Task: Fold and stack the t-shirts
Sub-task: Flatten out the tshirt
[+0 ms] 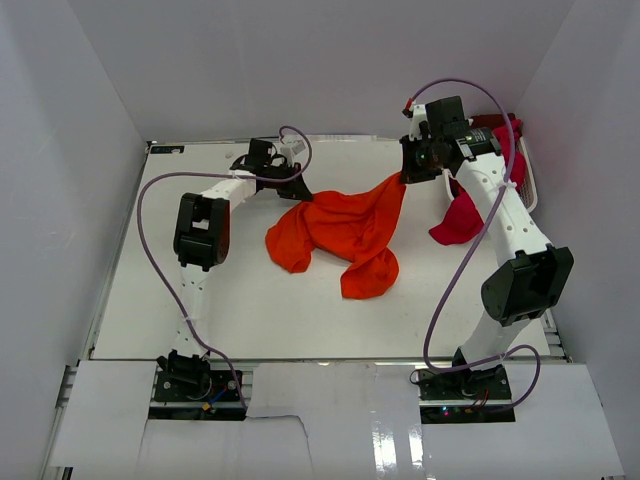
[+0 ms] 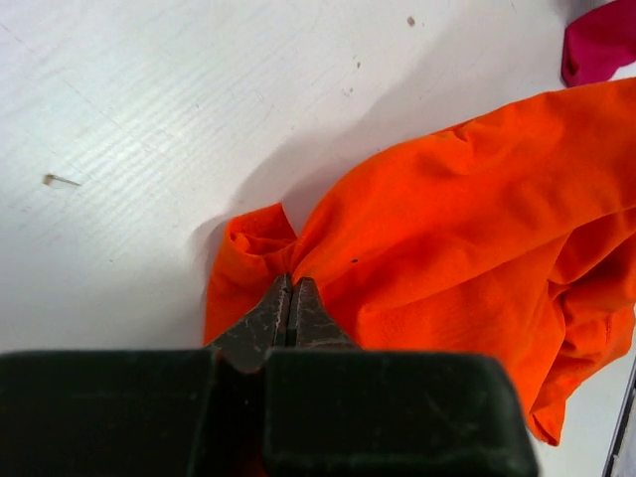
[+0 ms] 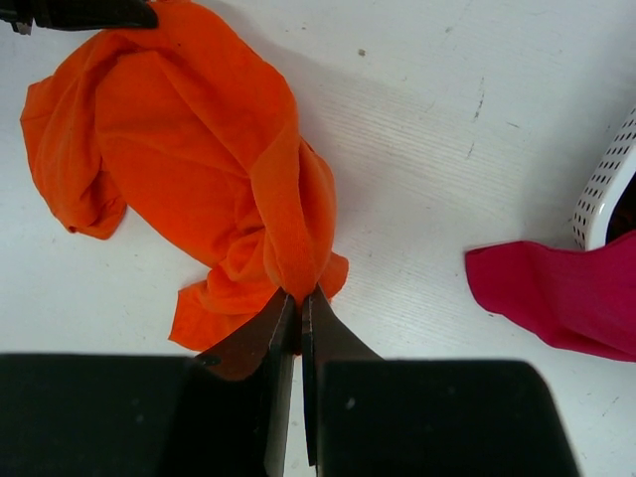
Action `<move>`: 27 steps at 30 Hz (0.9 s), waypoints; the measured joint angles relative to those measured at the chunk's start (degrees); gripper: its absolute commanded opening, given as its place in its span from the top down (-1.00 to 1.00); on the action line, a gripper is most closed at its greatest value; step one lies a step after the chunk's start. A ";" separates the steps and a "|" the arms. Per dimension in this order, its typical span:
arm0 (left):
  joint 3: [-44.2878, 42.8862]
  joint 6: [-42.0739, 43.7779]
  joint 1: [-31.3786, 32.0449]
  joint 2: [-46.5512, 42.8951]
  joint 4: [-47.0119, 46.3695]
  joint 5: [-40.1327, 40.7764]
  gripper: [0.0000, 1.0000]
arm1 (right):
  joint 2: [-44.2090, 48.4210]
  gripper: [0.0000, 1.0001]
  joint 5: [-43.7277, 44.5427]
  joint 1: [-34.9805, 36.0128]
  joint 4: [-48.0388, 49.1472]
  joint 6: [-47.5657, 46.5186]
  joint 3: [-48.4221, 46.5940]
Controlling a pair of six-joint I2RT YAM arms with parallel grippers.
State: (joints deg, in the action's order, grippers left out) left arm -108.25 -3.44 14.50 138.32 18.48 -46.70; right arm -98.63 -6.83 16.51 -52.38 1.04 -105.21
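We find a magenta t-shirt (image 1: 458, 222) spilling from the white basket (image 1: 530, 188) at the far right corner of the table (image 1: 220, 300). The left gripper (image 2: 290, 296) and right gripper (image 3: 299, 303) are each clamped shut on the orange t-shirt (image 1: 340, 232), which lies mid-table between them.

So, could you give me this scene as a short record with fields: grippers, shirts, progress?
left gripper: shut on the large bright orange cloth t-shirt
right gripper: shut on the same shirt, another part
orange shirt: crumpled, unfolded, on the white table
crimson-magenta cloth t-shirt: unfolded, beside the white plastic lattice basket
progress: nothing folded or stacked yet
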 measured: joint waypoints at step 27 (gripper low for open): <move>9.27 0.09 2.80 -39.41 8.76 21.22 1.00 | -7.15 0.85 2.84 -8.44 2.45 3.58 -15.08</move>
State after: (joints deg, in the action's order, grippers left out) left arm -98.98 -3.36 17.30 98.91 27.24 -25.47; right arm -105.78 -3.99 8.08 -49.93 4.62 -120.29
